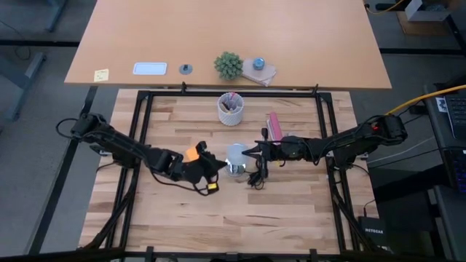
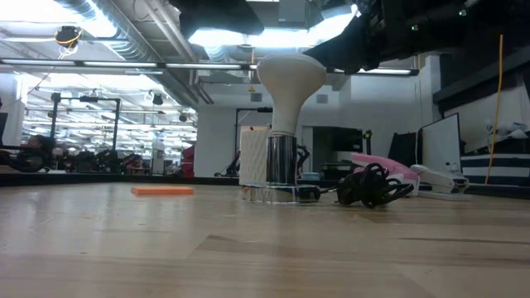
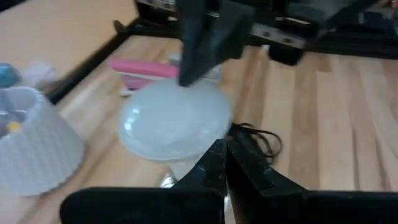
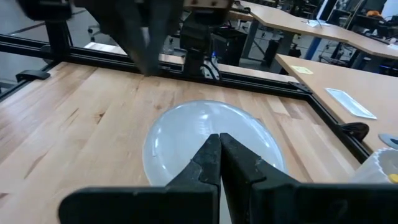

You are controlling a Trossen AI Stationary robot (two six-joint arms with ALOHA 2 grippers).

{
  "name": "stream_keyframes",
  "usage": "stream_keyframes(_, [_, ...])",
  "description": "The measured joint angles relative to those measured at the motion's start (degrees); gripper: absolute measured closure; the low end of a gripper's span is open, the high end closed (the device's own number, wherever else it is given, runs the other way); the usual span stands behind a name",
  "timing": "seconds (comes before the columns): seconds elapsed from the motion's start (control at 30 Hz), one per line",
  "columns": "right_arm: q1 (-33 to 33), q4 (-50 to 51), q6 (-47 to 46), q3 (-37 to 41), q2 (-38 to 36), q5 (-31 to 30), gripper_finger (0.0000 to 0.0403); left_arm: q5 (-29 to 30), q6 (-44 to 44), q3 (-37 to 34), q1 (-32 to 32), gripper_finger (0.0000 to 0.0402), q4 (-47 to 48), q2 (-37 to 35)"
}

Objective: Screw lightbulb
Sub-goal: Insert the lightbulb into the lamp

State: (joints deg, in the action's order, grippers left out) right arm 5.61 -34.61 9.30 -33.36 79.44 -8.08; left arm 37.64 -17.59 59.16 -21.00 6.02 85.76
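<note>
The lightbulb (image 2: pixel 289 87) stands upright at the table's middle, narrow base down in the silvery fitting (image 2: pixel 281 171) – wide end up. A black cord (image 2: pixel 370 184) lies just beside the fitting. Left gripper (image 1: pixel 220 164) is near the bulb on one side, fingers pressed together, holding nothing. Right gripper (image 1: pixel 250 152) is on the opposite side – also pressed together, w/ nothing between. The white cup (image 1: pixel 231 109) of pens stands further back.
</note>
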Motion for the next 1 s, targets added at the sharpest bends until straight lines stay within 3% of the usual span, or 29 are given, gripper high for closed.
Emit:
stream_keyframes(0.37, [0.0, 0.0, 0.0, 0.0, 0.0, 0.0, 0.0394, 0.1, 1.8, 0.0, 0.0, 0.04, -8.1, 7.6])
stream_keyframes(1.0, [0.0, 0.1, 0.0, 0.0, 0.0, 0.1, 0.0394, 6.5, 2.5, 0.0, 0.2, 0.04, -7.7, 7.7])
